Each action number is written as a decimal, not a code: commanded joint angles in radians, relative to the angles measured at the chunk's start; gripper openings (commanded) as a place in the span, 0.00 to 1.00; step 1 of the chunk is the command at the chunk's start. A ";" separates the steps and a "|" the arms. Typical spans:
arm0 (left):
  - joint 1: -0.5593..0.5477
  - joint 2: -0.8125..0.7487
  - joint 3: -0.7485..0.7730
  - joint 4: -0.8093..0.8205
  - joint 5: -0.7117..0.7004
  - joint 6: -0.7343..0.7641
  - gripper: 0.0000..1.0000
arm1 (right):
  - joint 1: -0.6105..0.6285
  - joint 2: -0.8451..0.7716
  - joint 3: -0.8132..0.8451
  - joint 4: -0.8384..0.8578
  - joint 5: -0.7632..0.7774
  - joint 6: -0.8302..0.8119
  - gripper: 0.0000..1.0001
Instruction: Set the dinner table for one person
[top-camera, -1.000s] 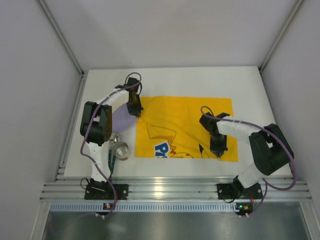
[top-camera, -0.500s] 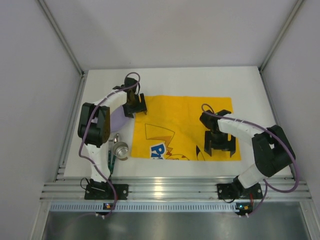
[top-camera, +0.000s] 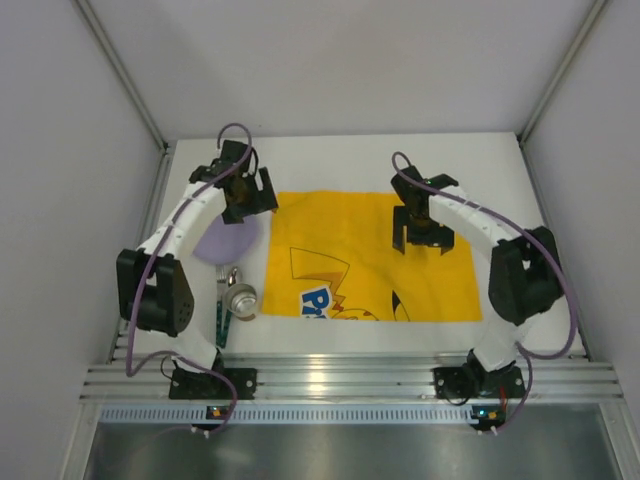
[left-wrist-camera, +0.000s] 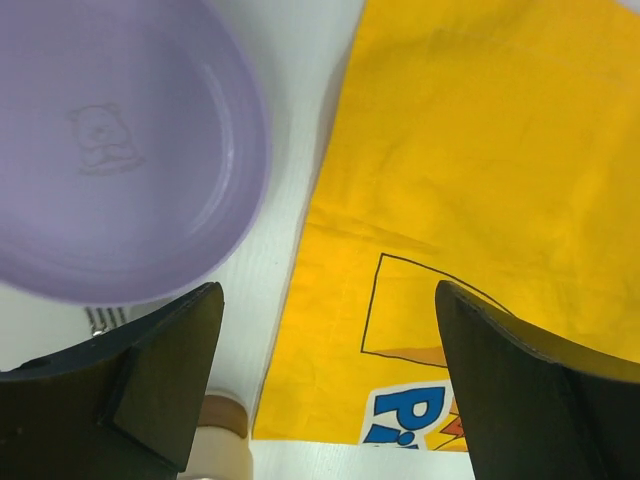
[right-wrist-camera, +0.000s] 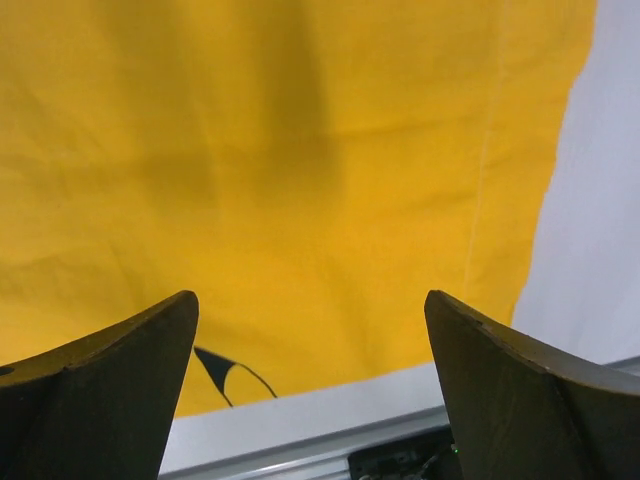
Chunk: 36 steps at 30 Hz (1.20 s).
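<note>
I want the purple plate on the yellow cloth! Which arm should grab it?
Left, probably. The left gripper hangs open right beside the purple plate, which lies just left of the yellow cloth. The right gripper, also open, is over the cloth's far right part.

White dinner table (top-camera: 350, 160): yellow cloth (top-camera: 365, 240), purple plate (top-camera: 222, 241), silver cup (top-camera: 241, 298).

Glossy lilac plastic plate (left-wrist-camera: 120, 150), creased yellow cloth (left-wrist-camera: 480, 180)

Left gripper (top-camera: 248, 203) and right gripper (top-camera: 420, 238) released from yellow cartoon-printed cloth (top-camera: 370, 265), jaws now spread wide; both shifted toward far cloth edge. Round lilac plastic plate (top-camera: 225, 240) more exposed.
</note>
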<state>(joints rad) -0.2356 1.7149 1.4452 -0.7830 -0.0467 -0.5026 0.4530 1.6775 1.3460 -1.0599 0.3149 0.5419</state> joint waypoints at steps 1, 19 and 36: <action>0.045 -0.100 -0.019 -0.090 -0.093 -0.002 0.93 | -0.037 0.134 0.065 0.113 -0.052 -0.095 0.96; 0.476 -0.112 -0.305 0.077 -0.024 0.001 0.85 | -0.011 0.187 0.291 0.064 -0.250 -0.129 0.95; 0.495 0.087 -0.347 0.311 0.024 -0.076 0.04 | -0.019 0.050 0.263 -0.002 -0.246 -0.161 0.95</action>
<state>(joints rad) 0.2604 1.7573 1.1011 -0.5125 -0.0055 -0.5762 0.4343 1.7870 1.6161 -1.0542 0.0830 0.3878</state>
